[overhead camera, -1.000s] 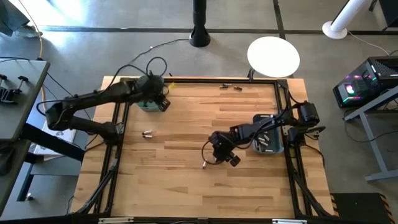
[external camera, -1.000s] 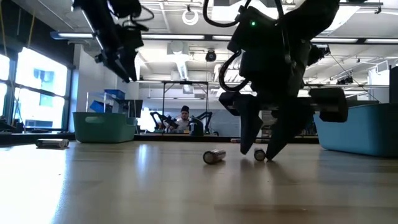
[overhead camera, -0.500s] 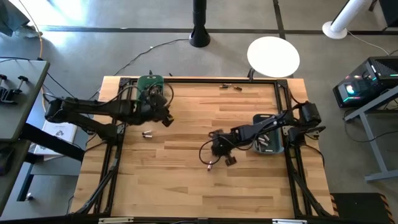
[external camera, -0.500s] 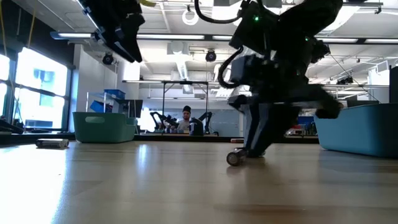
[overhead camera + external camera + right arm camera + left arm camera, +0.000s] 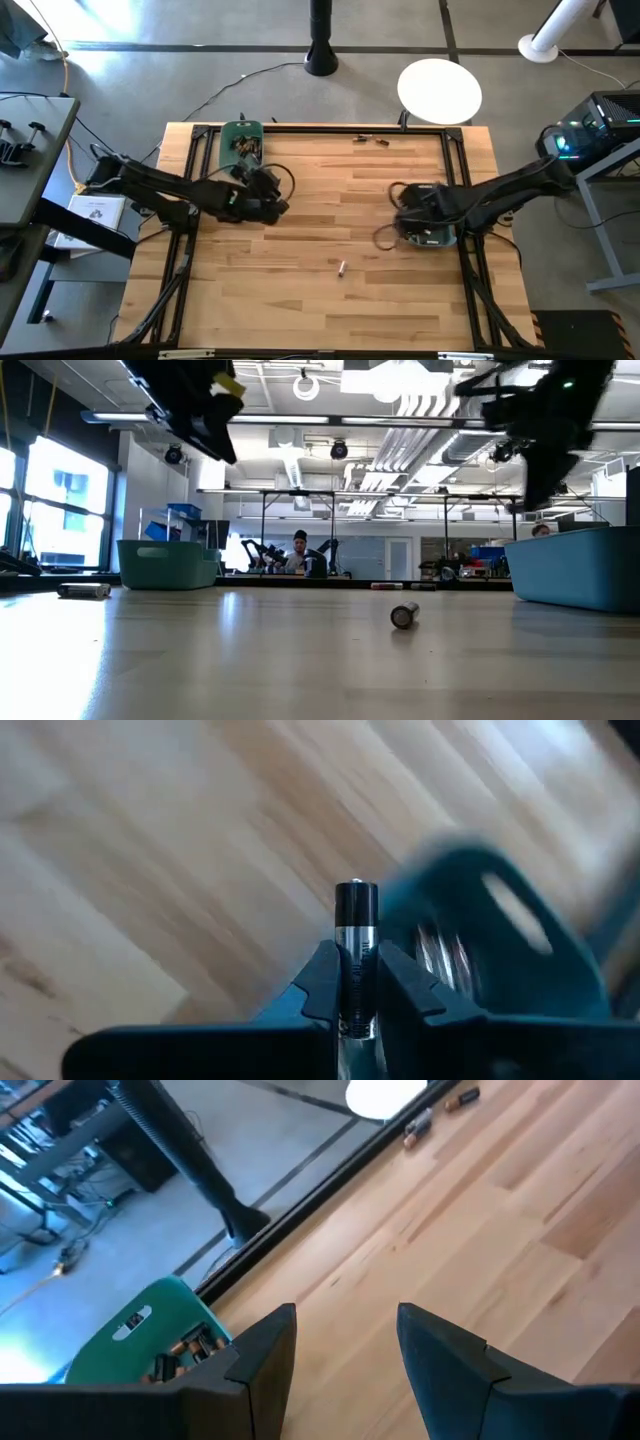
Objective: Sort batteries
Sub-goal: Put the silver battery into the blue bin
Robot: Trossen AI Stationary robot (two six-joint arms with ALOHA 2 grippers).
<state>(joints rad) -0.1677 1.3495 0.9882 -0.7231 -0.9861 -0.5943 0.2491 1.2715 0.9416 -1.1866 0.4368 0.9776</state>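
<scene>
My right gripper (image 5: 357,982) is shut on a silvery battery with a black end (image 5: 357,920). It hangs by the left rim of the blue-grey bin (image 5: 432,232), well above the table. My left gripper (image 5: 345,1315) is open with nothing between its fingers. It hovers over bare wood just nearer than the green bin (image 5: 241,143), which holds several copper-brown batteries (image 5: 185,1355). One loose battery (image 5: 341,268) lies on its side mid-table. Another (image 5: 83,590) lies at the left in the low view. A few more (image 5: 366,138) lie by the far edge. My right gripper pinches the battery between its two fingers, on the silvery lower half of its barrel (image 5: 357,970). The fingers lie along the battery, and its black end (image 5: 357,900) sticks out past their tips. They slant downward. The battery is lifted clear of the table.
A black frame rail (image 5: 330,128) runs around the wooden table. The blue-grey bin (image 5: 500,930) holds some silvery cells (image 5: 445,955). A cable loop (image 5: 384,236) hangs below my right arm. Bare wood lies between the two arms.
My right gripper has shut on one of two batteries mid-table, risen with it, rolled, and gone toward the table's right edge to the blue-grey bin. The other battery has rolled slightly right and stayed on the table. My left gripper, still open, has moved off the green bin toward the near edge.
</scene>
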